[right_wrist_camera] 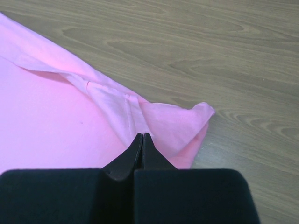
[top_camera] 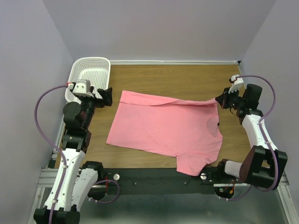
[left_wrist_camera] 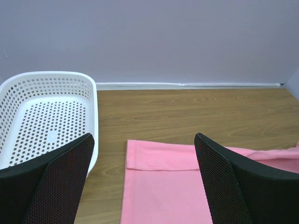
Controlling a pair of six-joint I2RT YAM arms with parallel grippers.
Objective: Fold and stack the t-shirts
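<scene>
One salmon-pink t-shirt (top_camera: 163, 126) lies spread flat on the wooden table, collar toward the right and hem toward the left. Its far edge is folded over in a narrow strip. My right gripper (top_camera: 220, 99) is shut at the far right sleeve, and the fabric is pulled up toward it. In the right wrist view the closed tips (right_wrist_camera: 142, 135) meet on the bunched sleeve of the t-shirt (right_wrist_camera: 56, 126). My left gripper (top_camera: 106, 95) is open and empty, hovering just beyond the shirt's far left corner. In the left wrist view that gripper (left_wrist_camera: 144, 140) frames the folded hem corner of the t-shirt (left_wrist_camera: 163, 186).
A white perforated basket (top_camera: 88, 70) stands empty at the far left corner, right beside my left gripper; its rim shows in the left wrist view (left_wrist_camera: 46, 77). Bare wooden table (top_camera: 187, 77) lies behind the shirt. Lilac walls close in the back and sides.
</scene>
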